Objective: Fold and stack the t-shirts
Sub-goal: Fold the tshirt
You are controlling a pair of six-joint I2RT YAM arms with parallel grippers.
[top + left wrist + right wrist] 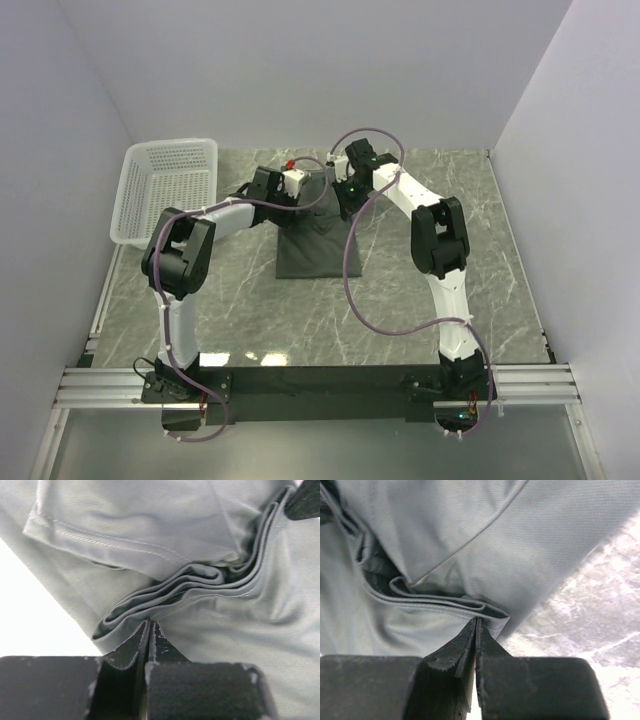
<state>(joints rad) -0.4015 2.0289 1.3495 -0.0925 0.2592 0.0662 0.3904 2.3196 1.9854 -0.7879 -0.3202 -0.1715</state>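
One dark charcoal t-shirt [318, 250] lies partly folded in the middle of the marble table [440, 300]. Both grippers are at a fold across its middle. My left gripper [303, 200] is at the left end of the fold. In the left wrist view it [150, 621] is shut, its tips pinching a stacked fold of grey fabric [150, 525] with a stitched sleeve hem above. My right gripper [345, 200] is at the right end of the fold. In the right wrist view it [478, 619] is shut on the layered edge of the shirt [470, 525].
A white mesh basket [165, 190] stands at the far left of the table, against the left wall. White walls close in the left, back and right sides. Bare marble [580, 615] shows just right of the shirt. Purple cables loop off both arms.
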